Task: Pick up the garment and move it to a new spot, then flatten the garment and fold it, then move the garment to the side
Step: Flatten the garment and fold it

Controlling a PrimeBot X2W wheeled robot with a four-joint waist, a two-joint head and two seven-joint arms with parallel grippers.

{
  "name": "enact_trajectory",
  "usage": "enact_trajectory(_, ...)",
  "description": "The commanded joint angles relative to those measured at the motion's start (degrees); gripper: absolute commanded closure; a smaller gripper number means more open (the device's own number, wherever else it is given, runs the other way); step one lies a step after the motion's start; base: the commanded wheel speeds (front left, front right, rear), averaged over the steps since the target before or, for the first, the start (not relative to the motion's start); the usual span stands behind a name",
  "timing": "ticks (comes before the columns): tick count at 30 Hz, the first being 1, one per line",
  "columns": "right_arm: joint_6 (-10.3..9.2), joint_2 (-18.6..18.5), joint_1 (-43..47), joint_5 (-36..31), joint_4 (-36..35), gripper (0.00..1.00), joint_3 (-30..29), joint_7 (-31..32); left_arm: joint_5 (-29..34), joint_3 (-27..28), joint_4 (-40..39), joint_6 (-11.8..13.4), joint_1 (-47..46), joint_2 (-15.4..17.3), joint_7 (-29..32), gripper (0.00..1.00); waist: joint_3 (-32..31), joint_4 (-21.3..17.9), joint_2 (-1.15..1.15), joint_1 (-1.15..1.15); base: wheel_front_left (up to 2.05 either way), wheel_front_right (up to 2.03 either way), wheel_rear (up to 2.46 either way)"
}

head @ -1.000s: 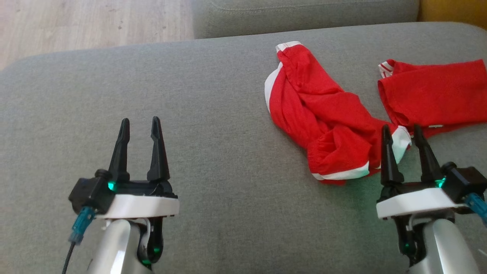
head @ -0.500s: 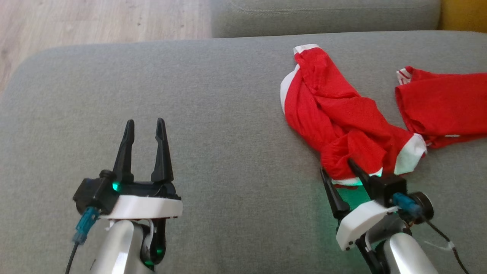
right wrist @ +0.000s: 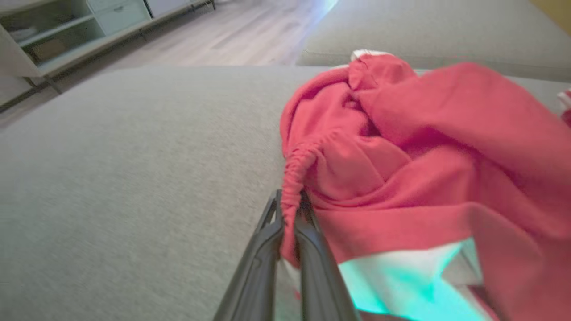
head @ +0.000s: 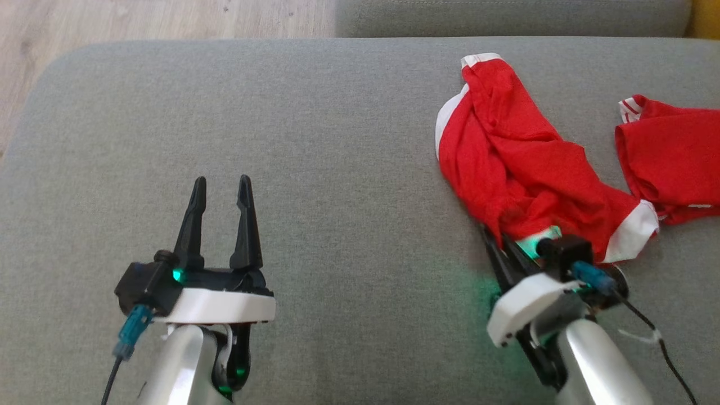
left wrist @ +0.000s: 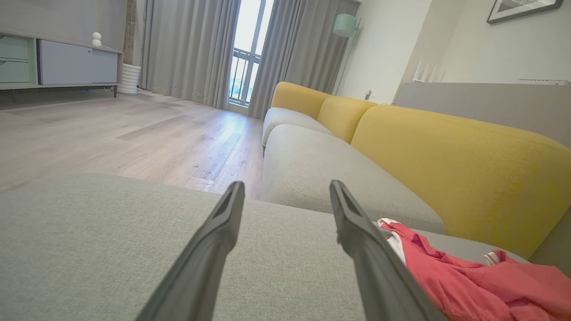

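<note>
jaws of the right gripper pinch the gathered edge of the red garment, crumpled at the right of the grey cushion; the left gripper stands spread. lift slowly so the thin pinch holds.

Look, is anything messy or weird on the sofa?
The red garment lies crumpled in a heap on the grey cushion, not flat; the right gripper pinches its gathered edge. A second red piece lies beside it.
</note>
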Motion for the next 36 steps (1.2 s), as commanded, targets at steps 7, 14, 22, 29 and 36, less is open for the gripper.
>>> enact_trajectory(7, -0.04, -0.1, -10.0, 4.6, 0.3, 1.0, 8.8, -4.2, -0.7, 0.8, -1.2, 0.3, -3.3, 0.4, -0.3, 0.0, 0.4, 1.1, 0.0, 0.0, 0.0, 0.0, 0.0)
enact_trajectory(14, -0.04, -0.1, -17.3, 8.6, 5.1, 1.0, 16.4, -6.7, -0.8, 0.1, -0.9, 0.2, -3.6, 0.4, -0.3, 0.0, 0.6, 2.9, 0.0, 0.0, 0.0, 0.0, 0.0)
enact_trajectory(22, -0.04, -0.1, -21.2, 14.3, 13.6, 0.0, 24.4, -7.2, -1.2, -0.4, -0.7, 0.5, -3.5, 0.4, -0.3, 0.0, 0.6, 5.0, 0.0, 0.0, 0.0, 0.0, 0.0)
enact_trajectory(29, -0.04, -0.1, -21.8, 15.6, 16.0, 0.0, 21.9, -10.4, -0.5, 1.3, -0.8, 0.7, -3.0, 0.4, -0.3, 0.0, 0.0, 2.2, 0.0, 0.0, 0.0, 0.0, 0.0)
enact_trajectory(36, -0.04, -2.0, -16.1, 12.6, 10.9, 0.0, 12.8, -11.9, 0.3, 2.7, -1.2, 0.3, -2.4, 0.4, -0.3, 0.0, -1.0, -2.6, 0.0, 0.0, 0.0, 0.0, 0.0)
